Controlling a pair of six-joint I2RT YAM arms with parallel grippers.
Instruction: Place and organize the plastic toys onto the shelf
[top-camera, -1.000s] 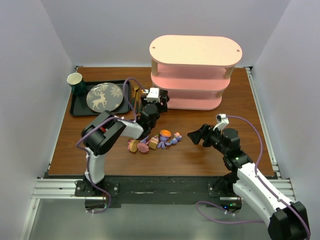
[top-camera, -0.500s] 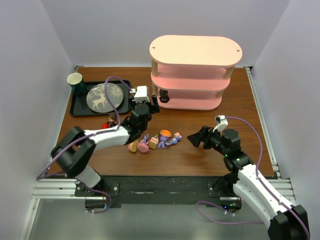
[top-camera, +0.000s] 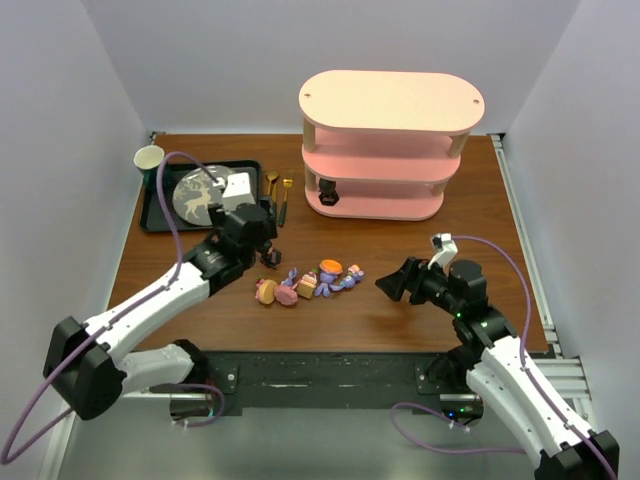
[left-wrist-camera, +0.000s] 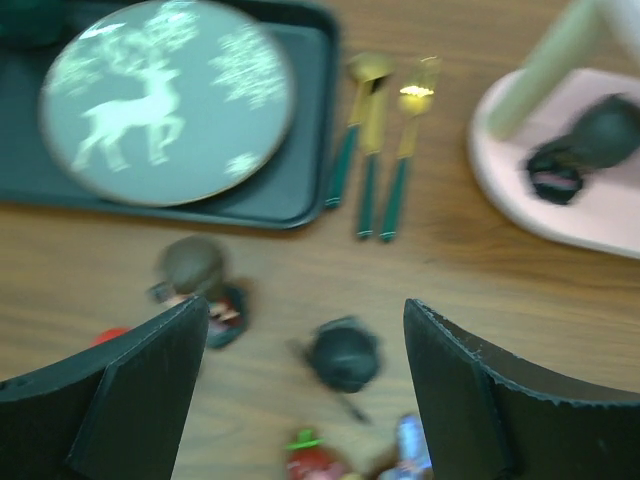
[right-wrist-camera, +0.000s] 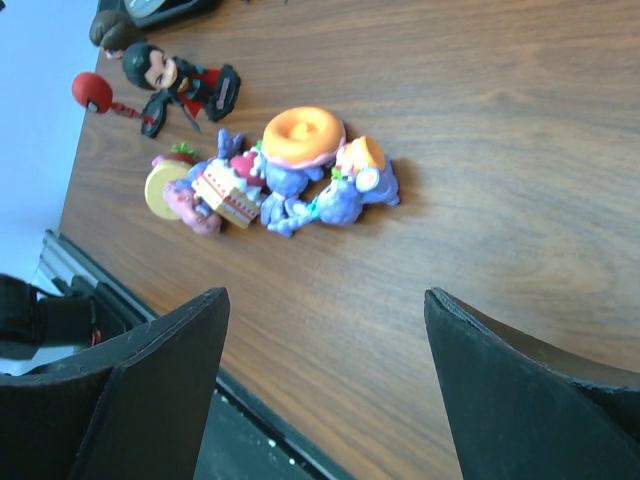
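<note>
My left pincer (left-wrist-camera: 302, 335) stands wide apart with nothing in it, hanging over the table (top-camera: 450, 240) just in front of the tray (left-wrist-camera: 312, 195). Between its fingers (left-wrist-camera: 130, 400) I see a small dark toy (left-wrist-camera: 343, 352) on the wood. The view is blurred, so I cannot tell whether it is upright or on its side. Just left of it is a brown-haired toy (left-wrist-camera: 195, 280), close to my left finger. Beyond them three pieces of gold cutlery (left-wrist-camera: 372, 150) lie side by side beside the tray, which carries a reindeer plate (left-wrist-camera: 165, 100). A green cup (top-camera: 150, 160) sits at the tray's far left corner. My right pincer (right-wrist-camera: 325, 300) is apart too and empty. It is low over the table, well to the right of the heap (right-wrist-camera: 290, 175) and pointing at it. That heap lies near the middle of the table, and its toys touch one another: purple-blue bunnies, one with an orange ring on top, a pink cake-like piece and a pale yellow disc. A black-haired toy (right-wrist-camera: 180, 85) in red clothes lies just beyond the heap, apart from it. The shelf (top-camera: 390, 100) stands at the far side, right of the tray. One dark toy sits on its bottom tier (left-wrist-camera: 540, 205) at the left end, beside the post.
</note>
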